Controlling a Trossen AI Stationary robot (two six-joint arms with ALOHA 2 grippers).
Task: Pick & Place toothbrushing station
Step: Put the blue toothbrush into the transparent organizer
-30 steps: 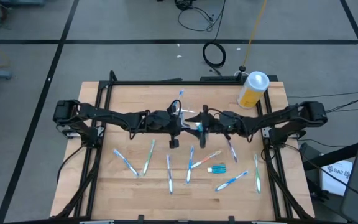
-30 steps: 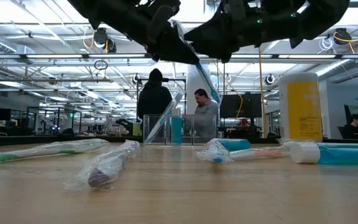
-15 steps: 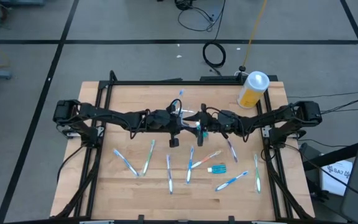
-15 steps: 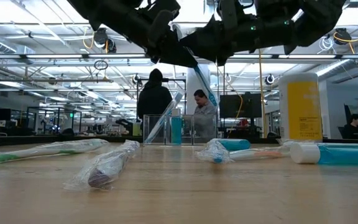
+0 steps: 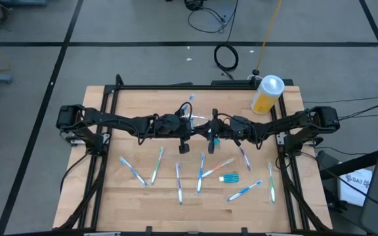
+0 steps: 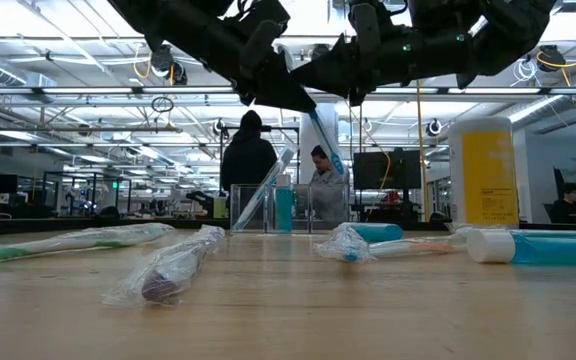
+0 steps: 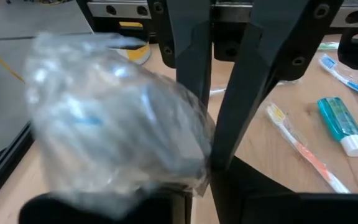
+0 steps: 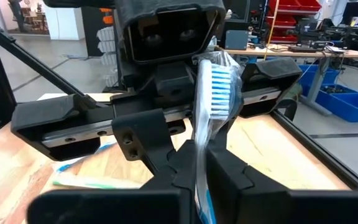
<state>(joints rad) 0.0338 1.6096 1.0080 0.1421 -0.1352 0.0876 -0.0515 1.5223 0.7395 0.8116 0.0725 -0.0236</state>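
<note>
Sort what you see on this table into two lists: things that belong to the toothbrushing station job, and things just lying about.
Belongs to the job:
- wrapped toothbrush gripped in the right hand
- clear cup, toothbrush inside
- loose toothbrushes on the table
- teal toothpaste tube
- left hand, pinching clear plastic wrap

Just lying about:
- yellow bottle
- coiled cable on the floor

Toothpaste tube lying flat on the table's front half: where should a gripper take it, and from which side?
Take the toothpaste tube across the middle of its teal body, from straight above. It lies flat on the table, so only its narrow sides offer purchase; its white cap end is small. The right gripper is busy holding a toothbrush.
</note>
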